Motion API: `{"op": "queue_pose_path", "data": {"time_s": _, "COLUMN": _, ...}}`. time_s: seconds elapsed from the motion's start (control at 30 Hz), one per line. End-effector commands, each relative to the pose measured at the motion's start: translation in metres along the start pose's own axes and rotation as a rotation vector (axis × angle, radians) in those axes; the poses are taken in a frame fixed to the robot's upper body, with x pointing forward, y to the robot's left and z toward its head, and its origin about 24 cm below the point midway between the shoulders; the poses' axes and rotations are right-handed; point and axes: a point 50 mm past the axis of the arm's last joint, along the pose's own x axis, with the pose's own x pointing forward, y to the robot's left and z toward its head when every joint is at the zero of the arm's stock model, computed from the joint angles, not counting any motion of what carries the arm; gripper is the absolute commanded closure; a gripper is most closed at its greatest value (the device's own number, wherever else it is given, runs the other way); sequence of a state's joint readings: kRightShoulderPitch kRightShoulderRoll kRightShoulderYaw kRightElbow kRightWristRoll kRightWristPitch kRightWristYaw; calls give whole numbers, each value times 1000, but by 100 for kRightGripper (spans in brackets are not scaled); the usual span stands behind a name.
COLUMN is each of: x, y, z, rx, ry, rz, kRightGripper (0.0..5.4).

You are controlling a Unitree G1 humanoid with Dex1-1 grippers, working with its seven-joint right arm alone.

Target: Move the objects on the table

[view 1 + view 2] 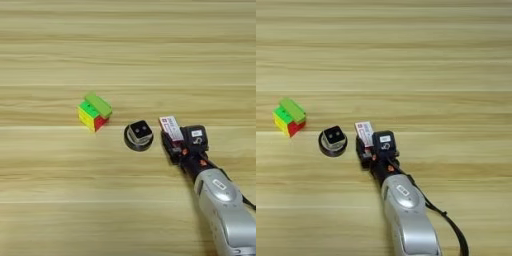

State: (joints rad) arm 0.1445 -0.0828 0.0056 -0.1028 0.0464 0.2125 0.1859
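A lime-green block [98, 103] lies on top of a multicoloured puzzle cube [90, 118] at the left. To its right sits a black ring [131, 144] with a tiny black cube [140, 131] resting on it. Just right of the ring, my right gripper [178, 139] is opening around a flat white-and-red box [170, 127], which sticks out past the black fingers toward the far side. The silver forearm [406, 215] comes in from the bottom edge. The table [125, 60] is light tan wood.
The puzzle cube [285, 124] under the green block stands a hand's width left of the ring [330, 149]. Bare wood stretches across the far half of the table and along the right side.
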Motion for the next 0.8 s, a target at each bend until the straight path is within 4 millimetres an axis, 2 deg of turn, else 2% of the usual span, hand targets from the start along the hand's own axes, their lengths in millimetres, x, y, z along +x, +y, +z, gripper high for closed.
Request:
{"op": "queue_pose_path", "data": {"time_s": 0.03, "x": 5, "y": -1, "z": 19, "rx": -19, "ry": -88, "rz": 2, "kRightGripper": 207}}
{"op": "queue_pose_path", "data": {"time_s": 0.3, "x": 7, "y": 5, "z": 32, "rx": -25, "ry": -176, "rz": 25, "kRightGripper": 104}}
{"op": "queue_pose_path", "data": {"time_s": 0.6, "x": 15, "y": -1, "z": 45, "rx": -24, "ry": -243, "rz": 1, "kRightGripper": 11}}
{"op": "queue_pose_path", "data": {"time_s": 0.8, "x": 17, "y": -6, "z": 61, "rx": -58, "ry": -306, "rz": 0, "kRightGripper": 3}}
